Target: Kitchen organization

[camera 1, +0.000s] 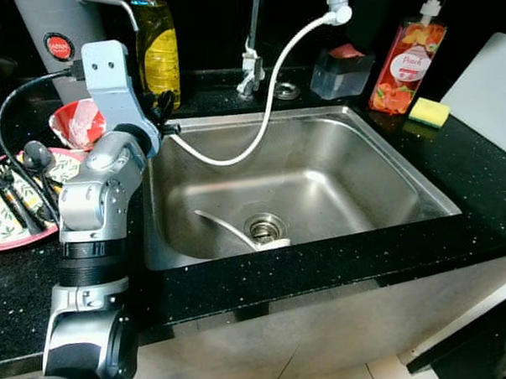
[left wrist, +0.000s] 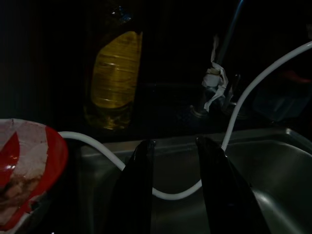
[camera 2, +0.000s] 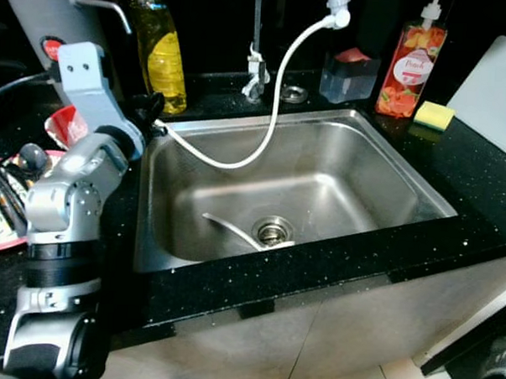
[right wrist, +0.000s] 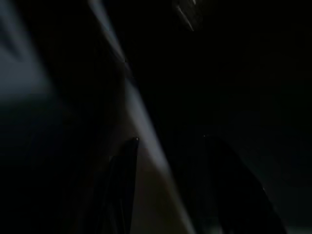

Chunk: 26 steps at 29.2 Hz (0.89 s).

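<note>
A black counter (camera 1: 456,165) runs across the frame, and a big steel sink (camera 1: 321,171) sits in the middle of it. The robot's left arm (camera 1: 97,208) stands tall at the left side of the frame. Its left gripper (left wrist: 173,144) is up at the sink's upper left corner, with its two black fingers a little apart and nothing between them. A thin white hose (camera 1: 270,98) hangs from the top of the frame and loops down over that same corner, just past the fingertips. A yellow oil bottle (camera 1: 162,55) stands behind the gripper. A flowery plate (camera 1: 4,225) with black forks lies at the far left, with a red and white bowl (camera 1: 75,123) just above it. A soap bottle (camera 1: 405,66) and a yellow sponge (camera 1: 429,112) sit at the upper right. The right gripper (right wrist: 168,141) shows in its dark wrist view, fingers apart and holding nothing.
</note>
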{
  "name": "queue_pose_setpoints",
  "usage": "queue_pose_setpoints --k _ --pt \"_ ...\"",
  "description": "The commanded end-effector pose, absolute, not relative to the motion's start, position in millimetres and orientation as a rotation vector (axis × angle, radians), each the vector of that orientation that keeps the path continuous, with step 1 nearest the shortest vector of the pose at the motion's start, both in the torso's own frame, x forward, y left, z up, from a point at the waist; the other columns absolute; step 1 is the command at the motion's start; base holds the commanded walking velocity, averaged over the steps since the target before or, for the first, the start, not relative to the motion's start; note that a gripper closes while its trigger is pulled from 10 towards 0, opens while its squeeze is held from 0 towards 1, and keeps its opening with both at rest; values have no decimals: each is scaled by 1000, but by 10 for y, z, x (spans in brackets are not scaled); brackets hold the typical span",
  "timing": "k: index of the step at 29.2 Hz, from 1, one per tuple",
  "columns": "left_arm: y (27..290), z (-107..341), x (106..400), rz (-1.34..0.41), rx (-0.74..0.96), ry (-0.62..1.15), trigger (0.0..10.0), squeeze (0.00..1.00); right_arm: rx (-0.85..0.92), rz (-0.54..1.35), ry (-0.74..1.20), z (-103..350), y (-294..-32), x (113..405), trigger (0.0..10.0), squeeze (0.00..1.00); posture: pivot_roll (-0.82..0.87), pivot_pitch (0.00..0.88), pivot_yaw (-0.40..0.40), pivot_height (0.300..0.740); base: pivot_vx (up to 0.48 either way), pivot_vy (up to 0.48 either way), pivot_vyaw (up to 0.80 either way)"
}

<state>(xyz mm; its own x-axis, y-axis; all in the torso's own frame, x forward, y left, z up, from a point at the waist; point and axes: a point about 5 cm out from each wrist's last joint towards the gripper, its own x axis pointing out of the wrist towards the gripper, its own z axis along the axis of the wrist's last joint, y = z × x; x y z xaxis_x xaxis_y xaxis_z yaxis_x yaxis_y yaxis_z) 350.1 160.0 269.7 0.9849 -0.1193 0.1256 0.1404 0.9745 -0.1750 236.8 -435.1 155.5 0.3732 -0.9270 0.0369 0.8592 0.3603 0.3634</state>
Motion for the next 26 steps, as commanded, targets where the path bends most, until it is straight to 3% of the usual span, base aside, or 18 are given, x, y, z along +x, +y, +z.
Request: queue_pose_setpoints --k 1,3,4,8,10,11,12,14,16,20,24,26 --pt "1617 2693 3485 -123 -153 -125 10000 0 253 -1115 -360 1865 -4323 2468 10000 0 5 0 -15 740 0 0 0" --pt "1616 2711 3477 -116 -135 -137 10000 0 230 -1074 -412 2034 -4273 2542 10000 0 7 0 -15 740 0 0 0" --pt "1620 2738 3465 -89 -81 -155 10000 0 191 -985 -499 2322 -4129 2674 10000 0 11 0 -16 740 0 0 0" --pt "1643 2751 3457 -36 -19 -158 10000 0 157 -874 -570 2567 -3921 2802 10000 0 13 0 -14 740 0 0 0" --pt "1735 2717 3464 84 32 -101 10000 0 170 -661 -611 2760 -3482 3029 10000 0 16 0 -9 740 0 0 0" --pt "1735 2717 3464 84 32 -101 10000 0 170 -661 -611 2760 -3482 3029 10000 0 16 0 -9 740 0 0 0" --pt "1810 2669 3468 161 25 -34 10000 0 209 -549 -596 2759 -3176 3145 10000 0 24 0 -8 740 0 0 0" --pt "1842 2655 3466 187 10 -15 10000 0 218 -511 -584 2748 -3052 3179 10000 0 24 0 -8 740 0 0 0" --pt "2032 2621 3419 302 -9 25 10000 0 253 -390 -568 2694 -2582 3253 10000 0 38 0 6 740 0 0 0" --pt "2155 2578 3372 382 -33 54 10000 0 269 -332 -547 2659 -2383 3284 10000 0 38 0 6 740 0 0 0" --pt "2498 2479 3214 655 -53 103 10000 0 268 -255 -506 2596 -2152 3310 10000 0 47 0 13 740 0 0 0" --pt "2549 2440 3196 680 -78 119 10000 0 272 -251 -501 2587 -2140 3312 10000 0 57 0 14 740 0 0 0"
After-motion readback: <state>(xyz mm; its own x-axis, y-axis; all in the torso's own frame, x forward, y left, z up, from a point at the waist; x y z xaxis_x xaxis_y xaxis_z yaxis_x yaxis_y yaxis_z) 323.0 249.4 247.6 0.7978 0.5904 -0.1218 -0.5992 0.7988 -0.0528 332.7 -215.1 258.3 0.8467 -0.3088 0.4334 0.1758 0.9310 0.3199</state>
